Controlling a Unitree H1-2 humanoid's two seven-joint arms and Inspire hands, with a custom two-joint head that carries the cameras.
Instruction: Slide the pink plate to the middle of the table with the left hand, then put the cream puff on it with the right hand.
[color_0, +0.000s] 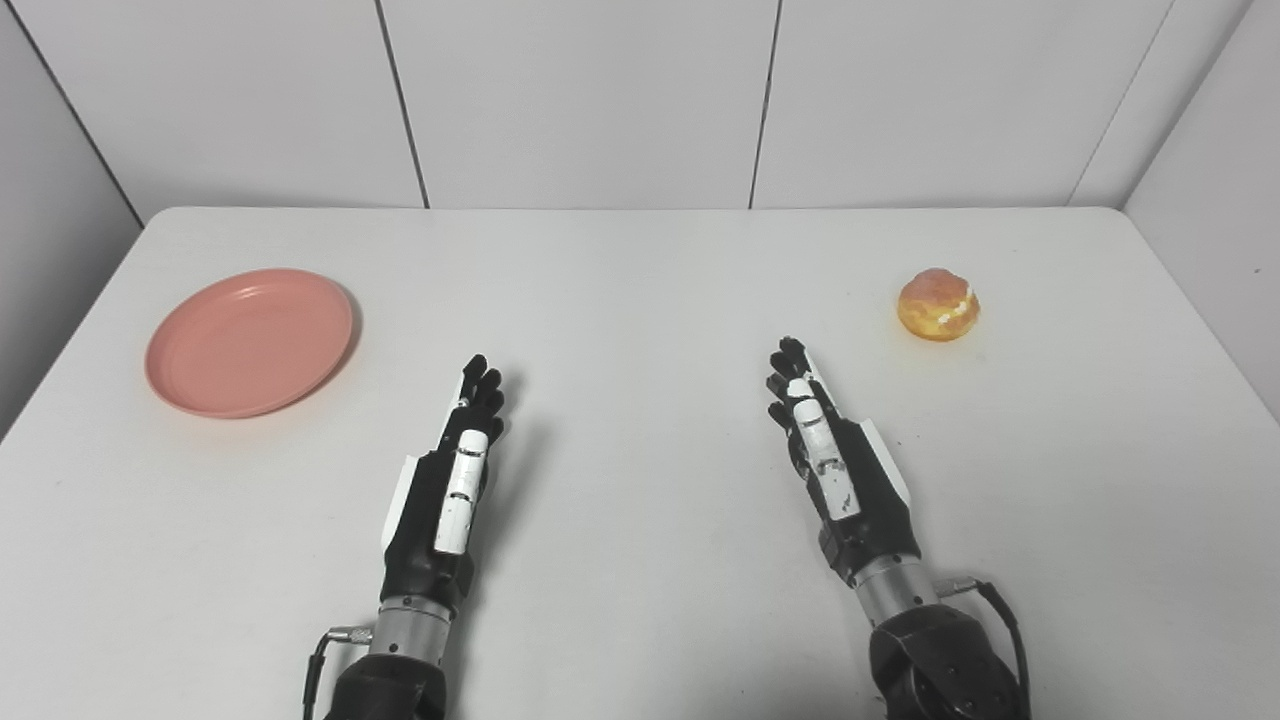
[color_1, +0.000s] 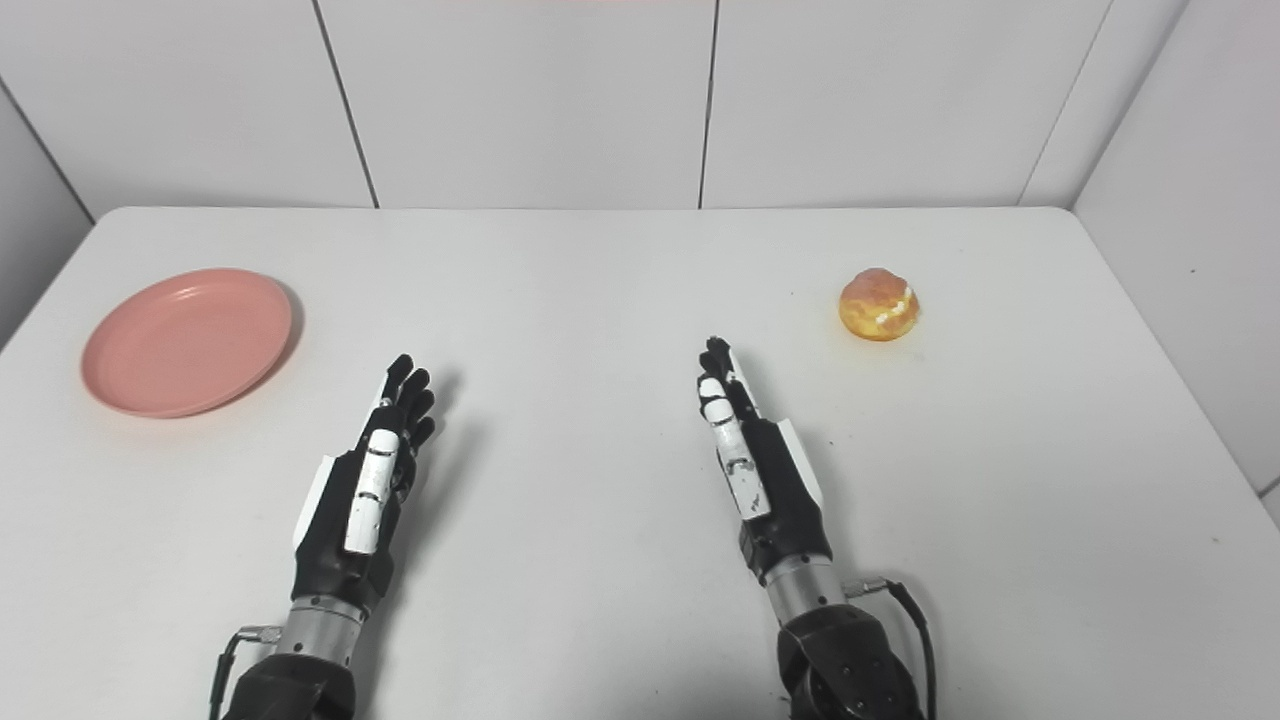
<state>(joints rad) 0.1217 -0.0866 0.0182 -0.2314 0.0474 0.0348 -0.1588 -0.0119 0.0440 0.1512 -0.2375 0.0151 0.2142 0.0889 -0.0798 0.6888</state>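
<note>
The pink plate (color_0: 249, 341) sat flat on the white bench (color_0: 640, 300) at the far left, well apart from the left hand (color_0: 455, 480), which lay nearer the camera and to the plate's right, fingers stretched forward and side by side, holding nothing. Over on the right, the cream puff (color_0: 938, 304) rested on the bench, golden with a pale streak of filling showing, beyond and to the right of the right hand (color_0: 825, 450). That hand was likewise extended flat with fingers straight, empty, its fingertips (color_0: 789, 352) pointing toward the far edge and near the puff without touching it. Both hands were edge-on with the white-clad thumbs on top. No writing or brand mark could be read on plate, puff or hands. The bench's middle lay between the two hands.
</note>
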